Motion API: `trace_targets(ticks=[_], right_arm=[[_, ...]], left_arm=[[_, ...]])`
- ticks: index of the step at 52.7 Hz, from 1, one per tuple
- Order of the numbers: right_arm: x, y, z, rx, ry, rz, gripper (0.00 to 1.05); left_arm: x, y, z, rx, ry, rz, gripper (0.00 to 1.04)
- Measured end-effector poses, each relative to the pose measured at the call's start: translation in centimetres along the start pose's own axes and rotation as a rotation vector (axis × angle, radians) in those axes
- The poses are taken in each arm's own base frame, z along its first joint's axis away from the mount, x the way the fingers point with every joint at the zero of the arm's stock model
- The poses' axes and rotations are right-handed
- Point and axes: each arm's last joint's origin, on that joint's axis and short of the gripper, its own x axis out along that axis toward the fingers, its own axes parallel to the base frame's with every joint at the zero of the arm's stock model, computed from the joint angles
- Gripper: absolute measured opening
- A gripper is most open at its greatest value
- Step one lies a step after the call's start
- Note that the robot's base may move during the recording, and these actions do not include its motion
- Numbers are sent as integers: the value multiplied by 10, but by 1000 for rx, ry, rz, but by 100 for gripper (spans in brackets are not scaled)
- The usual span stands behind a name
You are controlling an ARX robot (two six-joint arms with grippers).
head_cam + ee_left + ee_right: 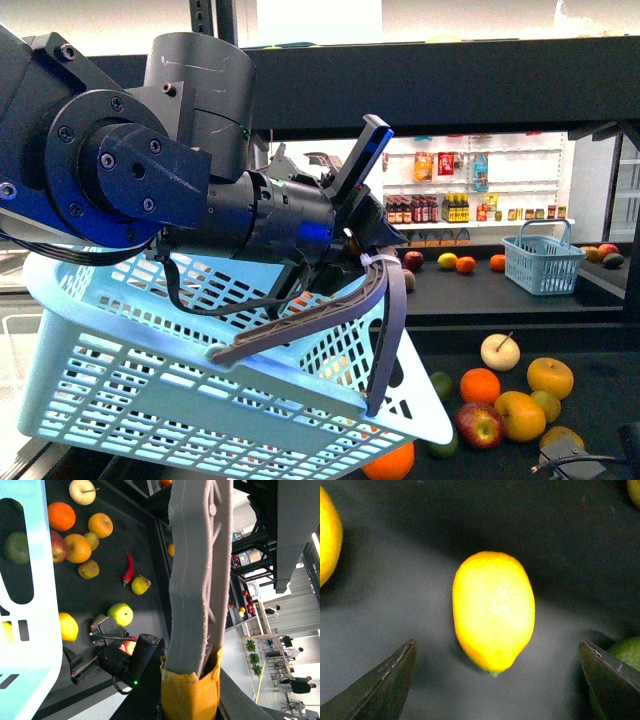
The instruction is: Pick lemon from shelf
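1. The right gripper (pixel 496 682) is wide open and holds nothing. Only its two dark wedge-shaped fingertips (pixel 377 690) show in the right wrist view, one on each side of the lemon.
2. The small bright yellow oval lemon (pixel 493 612) lies straight ahead of this gripper and is centred in the gap between the jaws. Neither jaw touches it, and there is free room on both sides.
3. The long axis of the lemon points away from the gripper, crosswise to the line from one fingertip to the other. Its small pointed end faces the gripper. I judge that the jaws, after a short advance, would close across the narrow width of the lemon, which is the good way.
4. The lemon rests among other fruits on a dark matte tray of the large black metal shelf (pixel 390 595).
   - A rounded green fruit (pixel 622 650) lies near the lemon, partly behind one fingertip, and that finger may push it.
   - Another yellow rounded fruit (pixel 327 535) lies well apart from the lemon on the other side.
5. The left gripper (pixel 372 250) is far from the lemon. It grips the grey-brown handle (pixel 310 325) of a pale blue slotted plastic basket (pixel 150 380) and carries it tilted. So the right arm is clearly the nearer one to the lemon, and it is free.
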Motion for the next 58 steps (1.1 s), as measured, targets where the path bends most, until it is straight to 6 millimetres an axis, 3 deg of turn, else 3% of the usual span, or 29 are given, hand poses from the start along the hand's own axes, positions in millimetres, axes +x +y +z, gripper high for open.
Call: trace_targets(ticks=[19, 44, 47, 53, 58], right_arm=[[33, 0, 6, -30, -14, 30, 97], [58, -1, 4, 1, 2, 32, 97], [60, 0, 4, 6, 3, 29, 91], [61, 0, 5, 29, -5, 22, 68], [61, 0, 5, 39, -12, 17, 57]], left_arm=[[0, 0, 0, 0, 1, -1, 11], [0, 0, 0, 0, 2, -1, 11], [0, 0, 0, 0, 1, -1, 11], [0, 0, 0, 0, 1, -1, 11], [0, 0, 0, 0, 1, -1, 11]])
